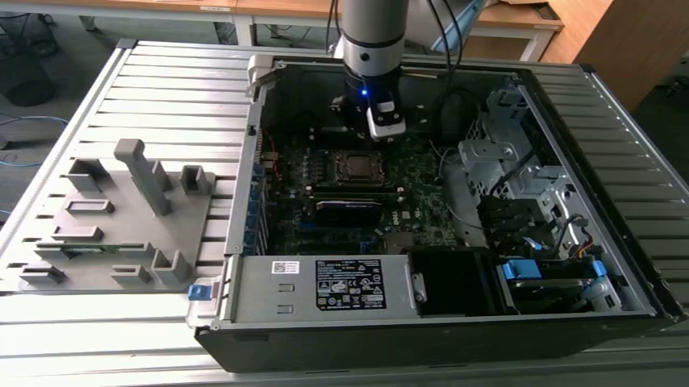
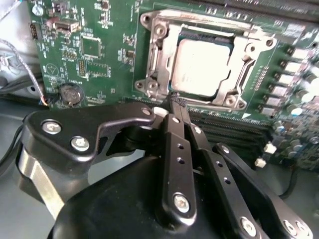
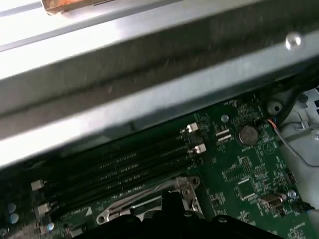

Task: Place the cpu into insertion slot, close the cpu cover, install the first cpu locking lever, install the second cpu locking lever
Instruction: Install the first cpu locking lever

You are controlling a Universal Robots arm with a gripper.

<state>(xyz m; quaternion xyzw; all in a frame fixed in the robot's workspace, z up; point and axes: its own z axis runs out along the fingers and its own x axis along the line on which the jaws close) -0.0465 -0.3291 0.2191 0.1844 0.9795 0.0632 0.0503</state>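
In the second wrist view the cpu (image 2: 203, 67), a dull grey square, lies in the insertion slot (image 2: 149, 82) on the green board. The silvery cpu cover (image 2: 160, 52) lies flat around it, and the chip shows through its cut-out. My gripper (image 2: 175, 102) has its black fingers (image 2: 172, 144) pressed together, with the tips at the socket's near edge. Whether they touch a lever I cannot tell. In the exterior view the gripper (image 1: 385, 129) hangs just behind the insertion slot (image 1: 356, 166) inside the open computer case. The first wrist view shows the socket's metal edge (image 3: 149, 204).
Long black memory slots (image 3: 124, 167) run beside the socket. The case's metal wall (image 3: 149, 74) stands close behind the gripper. A grey box with a white label (image 1: 347, 284) sits at the case's front, drive bays (image 1: 506, 169) on the exterior view's right, and a grey fixture (image 1: 119, 218) on the left.
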